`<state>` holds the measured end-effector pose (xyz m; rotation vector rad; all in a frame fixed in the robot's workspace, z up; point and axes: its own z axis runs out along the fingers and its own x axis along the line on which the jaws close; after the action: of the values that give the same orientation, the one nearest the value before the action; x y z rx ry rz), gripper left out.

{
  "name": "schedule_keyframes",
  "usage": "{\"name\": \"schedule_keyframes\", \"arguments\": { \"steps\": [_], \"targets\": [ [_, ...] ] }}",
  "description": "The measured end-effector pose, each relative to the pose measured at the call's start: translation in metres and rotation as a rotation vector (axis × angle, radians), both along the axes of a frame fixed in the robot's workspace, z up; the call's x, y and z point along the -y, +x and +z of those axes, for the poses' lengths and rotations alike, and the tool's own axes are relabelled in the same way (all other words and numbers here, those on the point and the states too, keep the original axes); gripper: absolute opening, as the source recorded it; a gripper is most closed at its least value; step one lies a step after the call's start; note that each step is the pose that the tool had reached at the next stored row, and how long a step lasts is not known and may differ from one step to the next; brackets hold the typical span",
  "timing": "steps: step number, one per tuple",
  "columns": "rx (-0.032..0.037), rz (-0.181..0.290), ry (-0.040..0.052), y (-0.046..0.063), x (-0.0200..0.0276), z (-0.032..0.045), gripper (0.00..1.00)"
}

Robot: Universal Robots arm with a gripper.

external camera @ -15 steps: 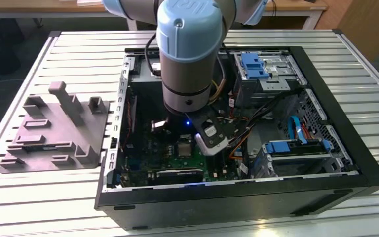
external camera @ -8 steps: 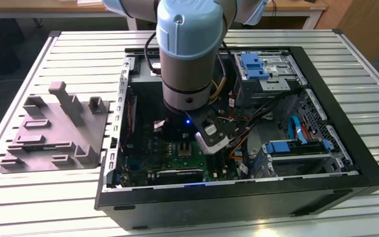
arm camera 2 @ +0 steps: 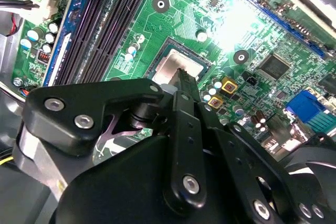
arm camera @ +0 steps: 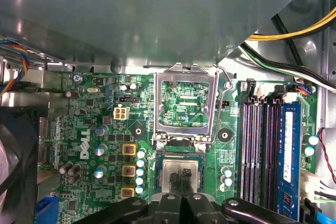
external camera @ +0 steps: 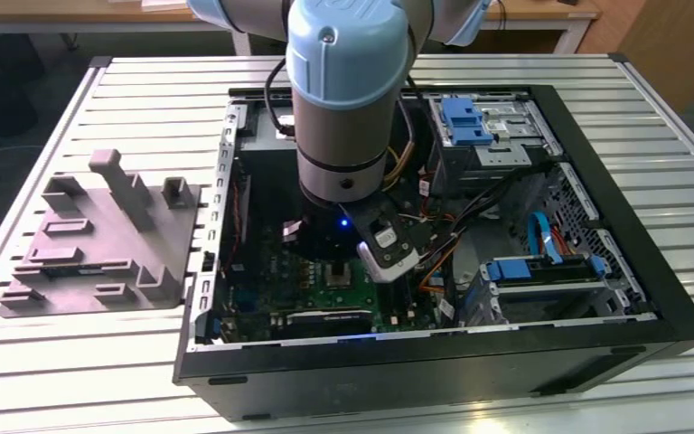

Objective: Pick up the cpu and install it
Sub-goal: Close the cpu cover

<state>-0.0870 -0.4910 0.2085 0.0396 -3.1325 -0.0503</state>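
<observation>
cpu [arm camera: 170,172] lying in socket [arm camera: 155,174] | metal frame [arm camera: 157,106] raised open | gripper [arm camera: 182,174] fully closed, tips over cpu, clasping nothing

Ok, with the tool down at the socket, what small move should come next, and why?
Probably a short straight lift of the tool away from the motherboard. The cpu appears to lie flat in its socket, beside the open metal frame, with the tool tip right over it; sideways motion could drag it.

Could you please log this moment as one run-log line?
tool shut, tip at cpu | cpu in socket | frame open
</observation>
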Motion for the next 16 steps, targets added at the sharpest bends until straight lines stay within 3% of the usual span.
{"name": "schedule_keyframes", "arguments": {
  "steps": [13, 16],
  "targets": [
    [-0.0003, 0.000, 0.0001, 0.0000, 0.0000, 0.0001, 0.11],
    [-0.0003, 0.000, -0.0001, 0.0000, -0.0002, 0.0047, 0.11]
  ]
}}
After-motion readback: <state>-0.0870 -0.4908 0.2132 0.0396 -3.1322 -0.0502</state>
